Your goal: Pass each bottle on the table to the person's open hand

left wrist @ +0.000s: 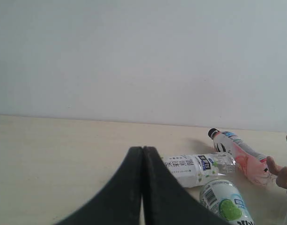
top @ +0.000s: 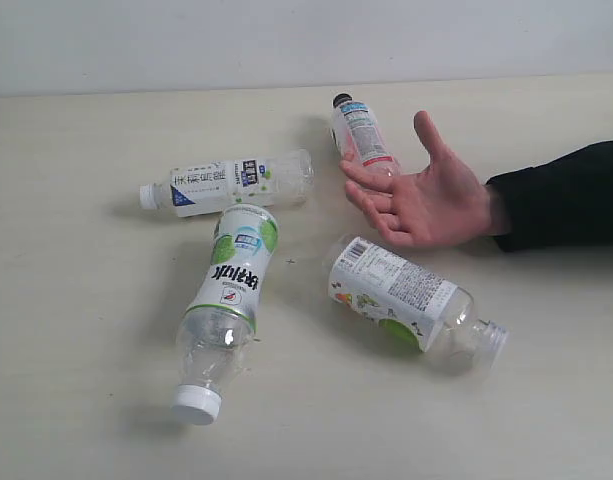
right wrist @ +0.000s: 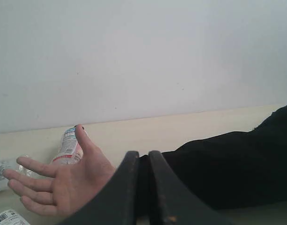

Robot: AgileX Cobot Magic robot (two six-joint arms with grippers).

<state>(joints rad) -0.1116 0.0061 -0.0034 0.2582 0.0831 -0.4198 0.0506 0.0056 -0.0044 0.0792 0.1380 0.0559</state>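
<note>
Several bottles lie on their sides on the table. A white-blue one lies at the back left, with a white-green one in front of it. The white-pink bottle with a black cap lies behind the person's open hand. A bottle with barcode text lies in front of that hand. The hand is palm up with spread fingers and holds nothing. Neither gripper shows in the exterior view. My left gripper is shut and empty, short of the white-blue bottle. My right gripper is shut and empty, near the hand.
The person's arm in a black sleeve reaches in from the right edge. A pale wall stands behind the table's far edge. In the right wrist view the sleeve lies just beyond the fingers.
</note>
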